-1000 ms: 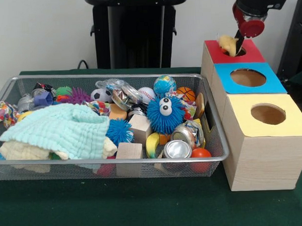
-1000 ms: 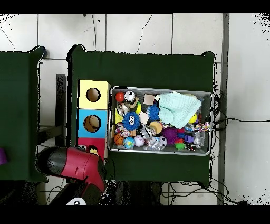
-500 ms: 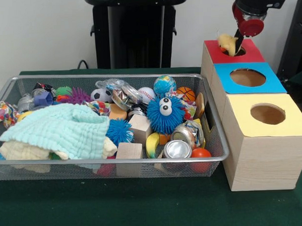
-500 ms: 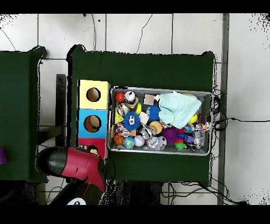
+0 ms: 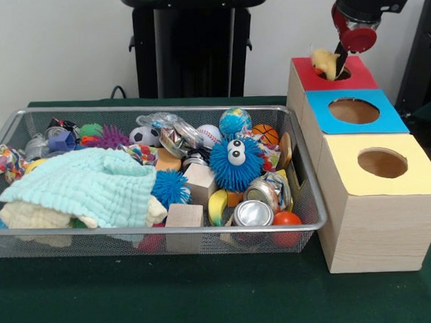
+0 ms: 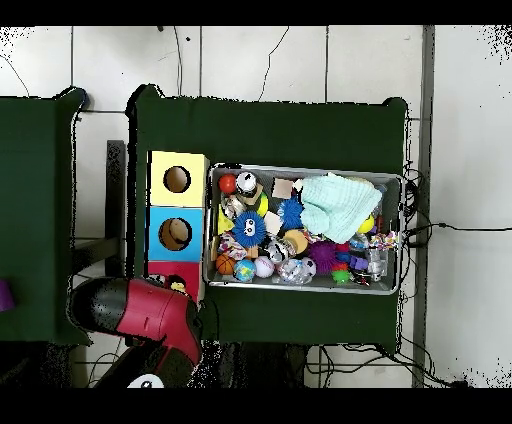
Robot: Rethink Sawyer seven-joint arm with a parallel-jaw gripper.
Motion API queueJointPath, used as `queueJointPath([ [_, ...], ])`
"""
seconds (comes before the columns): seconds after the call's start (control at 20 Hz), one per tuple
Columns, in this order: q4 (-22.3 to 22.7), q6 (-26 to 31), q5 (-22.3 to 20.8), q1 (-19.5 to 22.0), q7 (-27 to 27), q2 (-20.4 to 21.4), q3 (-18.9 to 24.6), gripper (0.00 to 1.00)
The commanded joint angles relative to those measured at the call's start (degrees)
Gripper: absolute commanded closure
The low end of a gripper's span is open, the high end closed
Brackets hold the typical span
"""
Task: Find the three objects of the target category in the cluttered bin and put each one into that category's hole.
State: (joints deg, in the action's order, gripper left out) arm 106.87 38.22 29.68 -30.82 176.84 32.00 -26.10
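My gripper [image 5: 337, 64] hangs over the red-topped box [image 5: 363, 78] at the back right, shut on a yellow fluffy toy [image 5: 324, 60] that sits just above the left rim of the red hole. Only one black finger [image 5: 342, 61] shows beside the toy. In the overhead view the red arm [image 6: 140, 312] covers most of the red box [image 6: 163, 270], and a yellow speck of the toy [image 6: 178, 287] peeks out. The wire bin [image 5: 168, 229] holds a googly-eyed blue furry ball [image 5: 235, 163], a spiky blue ball [image 5: 171, 186], sports balls, cans and wooden blocks.
A blue-topped box [image 5: 392, 118] and a yellow-topped box [image 5: 414, 177] stand in a row in front of the red one, each with a round hole. A mint cloth [image 5: 89, 186] covers the bin's left part. A black stand [image 5: 190, 45] rises behind the bin.
The gripper and the yellow toy held still over the red hole. Nothing in the bin moved.
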Motion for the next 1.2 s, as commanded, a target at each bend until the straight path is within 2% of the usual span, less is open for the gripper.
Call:
queueJointPath([
  [0.05,4.6,6.8,0.8,0.1,11.6,-2.3,3.8,1.0],
  [0.55,0.5,2.6,6.3,-1.9,16.8,-6.0,6.3,1.0],
  [0.75,-1.9,3.2,8.0,-3.0,18.5,-7.4,6.4,1.0],
  [1.0,-1.7,3.1,8.5,-3.8,17.1,-7.8,5.3,1.0],
  [1.2,1.1,1.1,8.7,-3.1,14.2,-7.1,5.0,1.0],
])
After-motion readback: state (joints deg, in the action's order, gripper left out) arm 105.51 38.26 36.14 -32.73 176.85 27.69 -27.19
